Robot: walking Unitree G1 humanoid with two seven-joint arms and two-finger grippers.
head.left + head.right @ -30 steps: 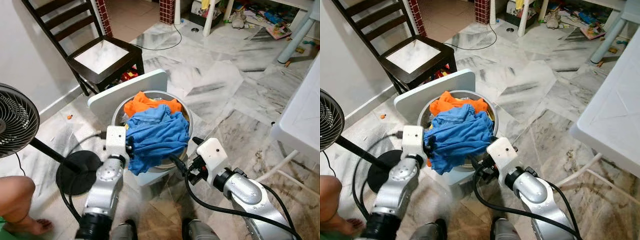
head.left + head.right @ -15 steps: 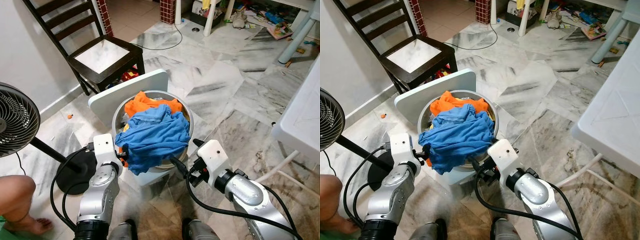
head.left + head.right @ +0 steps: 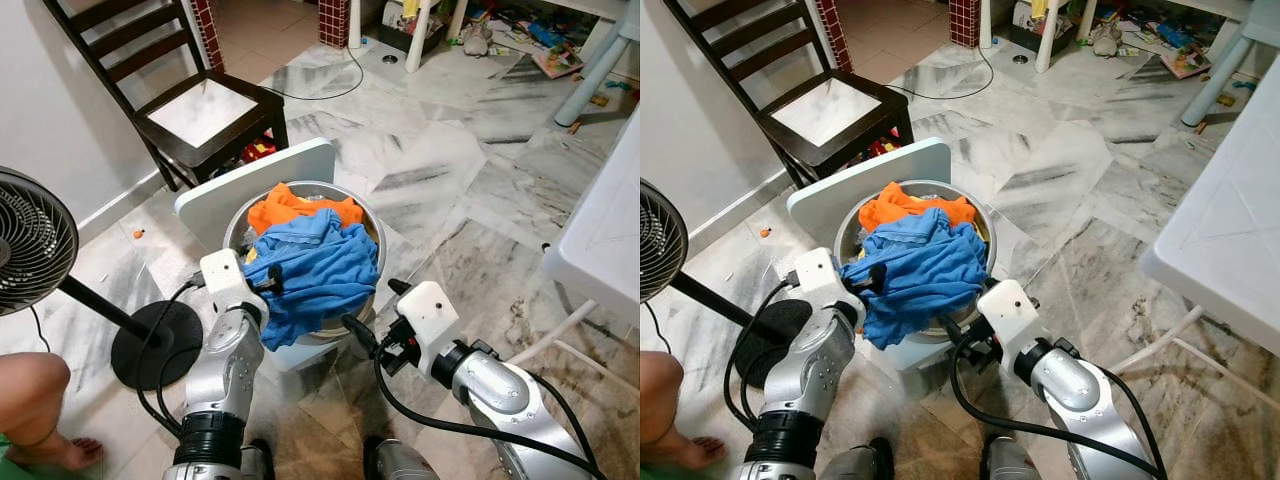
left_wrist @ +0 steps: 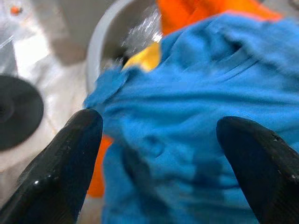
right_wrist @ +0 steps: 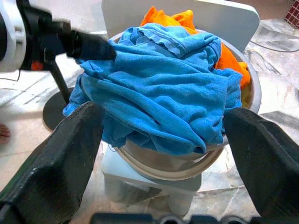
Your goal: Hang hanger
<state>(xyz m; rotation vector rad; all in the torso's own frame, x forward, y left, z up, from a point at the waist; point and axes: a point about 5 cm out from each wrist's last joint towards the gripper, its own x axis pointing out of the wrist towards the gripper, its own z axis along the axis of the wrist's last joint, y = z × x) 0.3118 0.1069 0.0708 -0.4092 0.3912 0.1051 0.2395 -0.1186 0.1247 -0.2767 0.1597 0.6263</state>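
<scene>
Over the basin point(image 3: 372, 262) of laundry, the left gripper point(image 3: 268, 282) touches the blue shirt point(image 3: 318, 272) with fingers wide, the right gripper point(image 3: 365, 340) waits spread below, no hanger is seen, so hanging looks barely begun.

Setting: lived-in home, domestic room. Evidence: marble tile floor point(image 3: 470, 170), grey-veined, scuffed. Dark wooden chair point(image 3: 165, 85) against white wall. Pedestal fan point(image 3: 35, 240) on round black base, cord trailing. Metal basin point(image 3: 985, 265) heaped with laundry, blue garment point(image 3: 315, 270) over orange garment point(image 3: 300, 208), standing on small white stool point(image 3: 250, 185). White plastic table point(image 3: 1230, 230) at right edge. Toys and books point(image 3: 545, 45) scattered on floor at far side. Person's bare leg point(image 3: 40, 410) at lower left corner.
</scene>
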